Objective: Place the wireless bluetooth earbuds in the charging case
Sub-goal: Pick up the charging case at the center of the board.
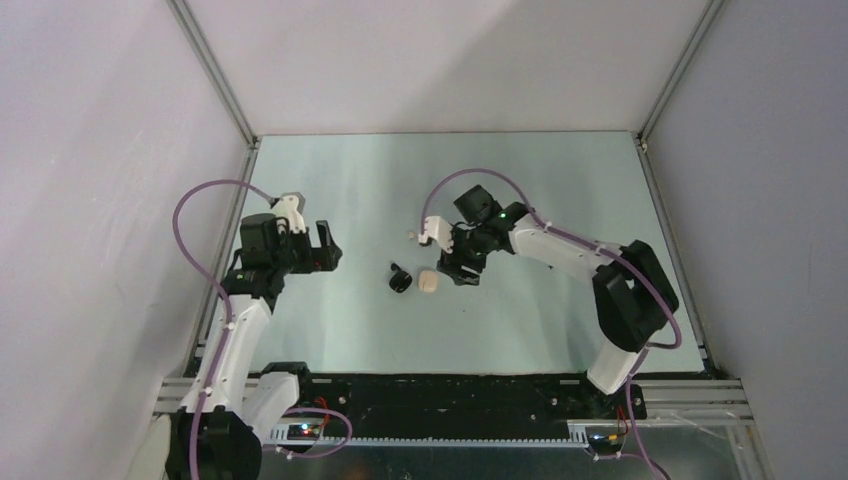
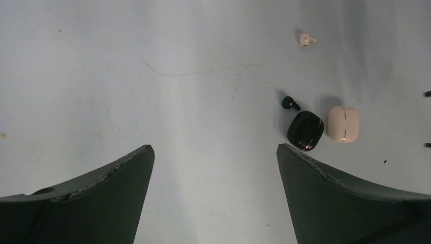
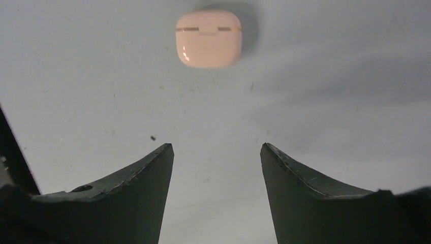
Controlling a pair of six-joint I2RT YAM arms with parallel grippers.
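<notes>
A cream-white earbud lies loose on the table, farthest back. A black earbud rests just behind a shut black charging case. Beside it sits a shut cream charging case. My right gripper hovers just right of the cream case, open, with only bare table between its fingers. My left gripper is wide open and empty, well left of the cases.
The pale table is fenced by metal frame rails and white walls on three sides. A thin scratch marks the surface behind the left gripper. Purple cables loop over both arms.
</notes>
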